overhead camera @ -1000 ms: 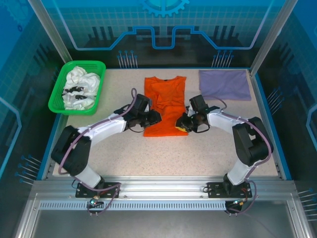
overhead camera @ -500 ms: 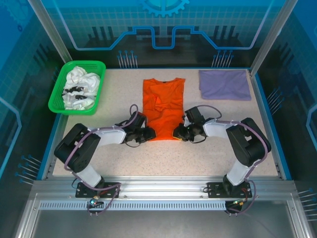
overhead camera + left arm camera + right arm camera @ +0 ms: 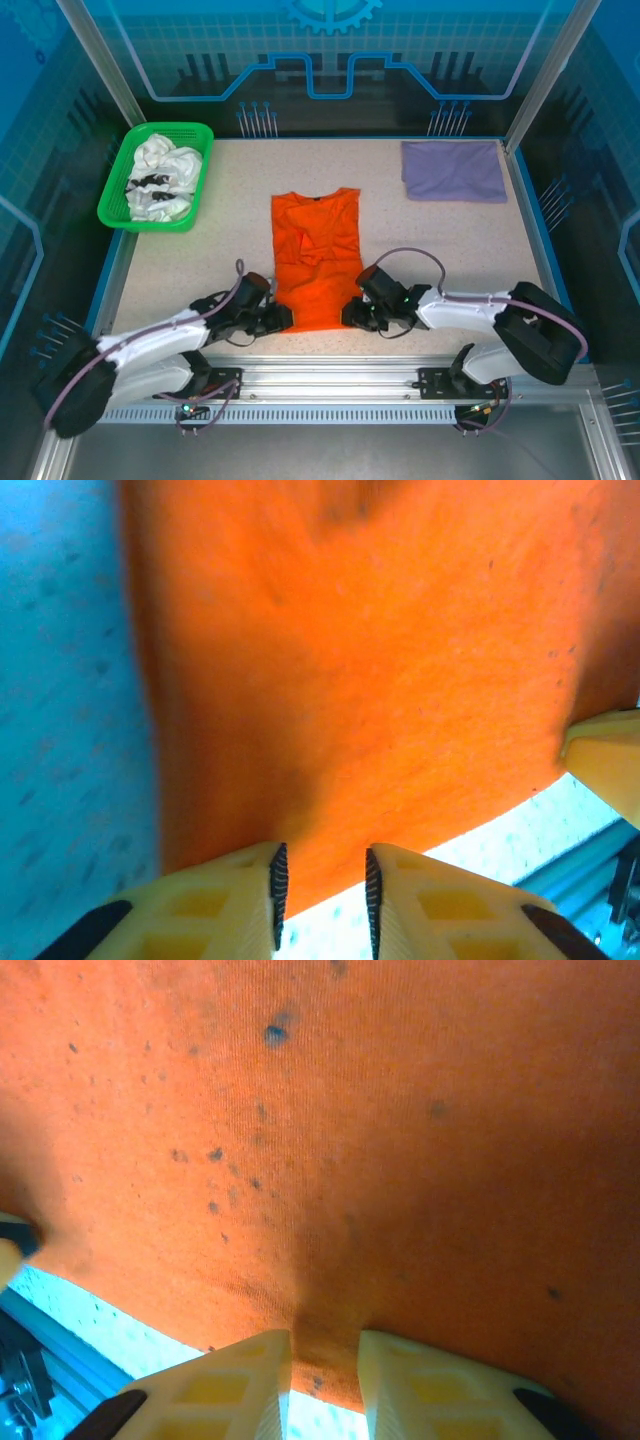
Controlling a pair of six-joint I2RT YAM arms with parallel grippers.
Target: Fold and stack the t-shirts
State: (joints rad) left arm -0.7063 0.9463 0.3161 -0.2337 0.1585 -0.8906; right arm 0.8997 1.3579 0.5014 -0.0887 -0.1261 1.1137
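While the white t-shirts sit crumpled in the green basket at the far left, the orange t-shirt lies flat in the middle of the table. It is long and narrow, with its neck away from me and a few wrinkles near the chest.

My left gripper is at its near left corner. The hem lies in the small gap between my left fingers, and I cannot tell if they squeeze it. My right gripper is at the near right corner. The cloth bunches into a crease between my right fingers, but they are apart, not pinching the shirt. At the back right, the purple t-shirt lies folded flat.

The hem is close to the table's near edge and the metal rail. Bare table lies on both sides of the orange shirt.

From above, my grippers cover both near corners. The left wrist view is blurry.
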